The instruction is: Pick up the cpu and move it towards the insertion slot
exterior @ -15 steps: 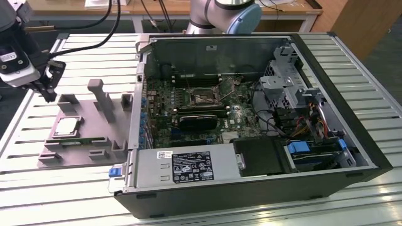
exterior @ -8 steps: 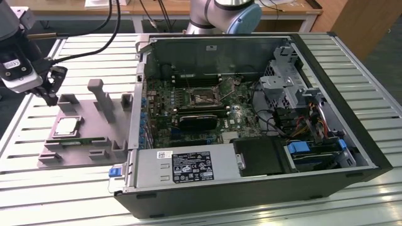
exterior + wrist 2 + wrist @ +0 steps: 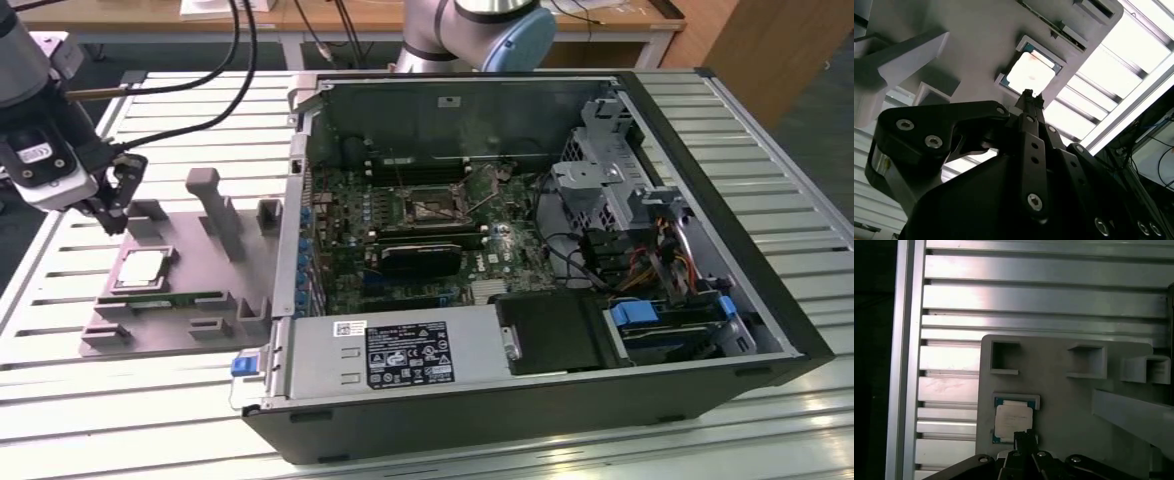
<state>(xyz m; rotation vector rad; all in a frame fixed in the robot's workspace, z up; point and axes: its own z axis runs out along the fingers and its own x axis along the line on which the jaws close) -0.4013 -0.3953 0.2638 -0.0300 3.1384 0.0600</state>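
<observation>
Robotics lab or workshop: slatted aluminium workbench [image 3: 134, 420], opened desktop computer case [image 3: 441, 110], grey parts fixture [image 3: 200, 272], robot arm base [image 3: 474, 35], wooden desks [image 3: 627, 15] behind.

Power supply label [image 3: 407, 353], print unreadable

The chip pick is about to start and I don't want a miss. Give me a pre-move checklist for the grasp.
1. cpu lying flat in its recess on the gray fixture: ok.
2. gripper holding nothing: ok.
3. fingers open for the grasp: not ok, shut together.
4. Gripper centred over the cpu: not ok, both wrist views show it at the chip's edge.
5. insertion slot bracket open: cannot tell.
</observation>
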